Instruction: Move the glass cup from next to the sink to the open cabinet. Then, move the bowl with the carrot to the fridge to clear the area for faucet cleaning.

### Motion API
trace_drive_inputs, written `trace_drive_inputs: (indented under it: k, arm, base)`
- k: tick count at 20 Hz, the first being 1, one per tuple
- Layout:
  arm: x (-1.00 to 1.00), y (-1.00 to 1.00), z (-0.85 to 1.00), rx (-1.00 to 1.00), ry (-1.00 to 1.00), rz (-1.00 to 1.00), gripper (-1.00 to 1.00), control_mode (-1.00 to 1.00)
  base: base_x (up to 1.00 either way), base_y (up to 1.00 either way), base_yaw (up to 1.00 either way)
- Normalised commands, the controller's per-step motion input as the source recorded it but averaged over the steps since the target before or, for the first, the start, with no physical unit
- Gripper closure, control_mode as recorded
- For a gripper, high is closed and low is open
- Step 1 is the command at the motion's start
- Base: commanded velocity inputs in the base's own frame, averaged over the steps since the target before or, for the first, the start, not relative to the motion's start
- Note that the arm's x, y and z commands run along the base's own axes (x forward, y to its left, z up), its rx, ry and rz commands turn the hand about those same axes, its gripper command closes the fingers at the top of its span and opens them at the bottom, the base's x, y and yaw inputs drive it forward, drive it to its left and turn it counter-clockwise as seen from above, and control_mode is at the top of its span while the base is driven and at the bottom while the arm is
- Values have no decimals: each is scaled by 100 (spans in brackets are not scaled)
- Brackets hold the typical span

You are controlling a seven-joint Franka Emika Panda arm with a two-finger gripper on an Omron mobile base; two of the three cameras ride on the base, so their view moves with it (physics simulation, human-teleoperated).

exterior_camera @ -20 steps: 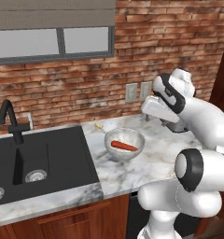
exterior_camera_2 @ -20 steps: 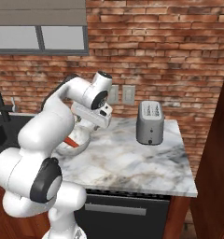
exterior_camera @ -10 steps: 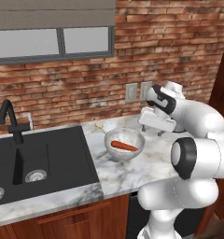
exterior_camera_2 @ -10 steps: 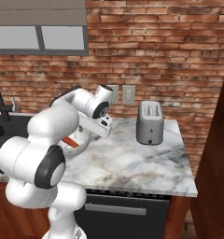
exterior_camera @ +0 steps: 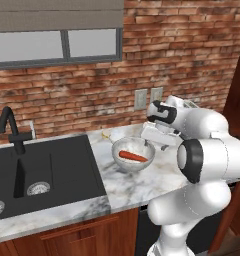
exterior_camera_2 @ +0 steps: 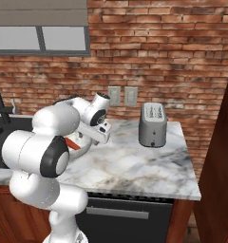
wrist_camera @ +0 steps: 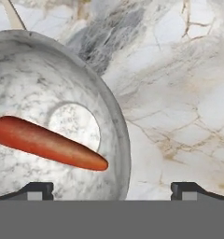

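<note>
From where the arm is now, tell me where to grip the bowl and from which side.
Grip the bowl by its thin raised rim on the side nearest the end effector, one finger inside and one outside the wall. Come down from above: the bowl sits upright on the marble counter, and its open jaws already straddle that rim. The carrot lies across the middle, so the tip may be close.

A marble counter [exterior_camera: 127, 187] carries the bowl [exterior_camera: 133, 155], which sits just right of the sink [exterior_camera: 42, 172] set into the same top. A silver toaster [exterior_camera_2: 152, 124] stands well to the bowl's right, near the brick wall.
</note>
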Motion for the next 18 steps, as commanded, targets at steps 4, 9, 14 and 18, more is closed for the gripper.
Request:
trace_drive_inputs:
  k: [4,9,14,18]
  arm:
    - [12,0,-41,-2,-2,0,-100,-100]
    - [13,0,-35,0,-3,0,-100,-100]
    - [10,2,-34,0,-2,0,-100,-100]
    - [4,0,-7,0,1,0,100,-100]
  base:
    - [0,0,0]
    - [0,0,0]
    - [0,0,0]
    - [0,0,0]
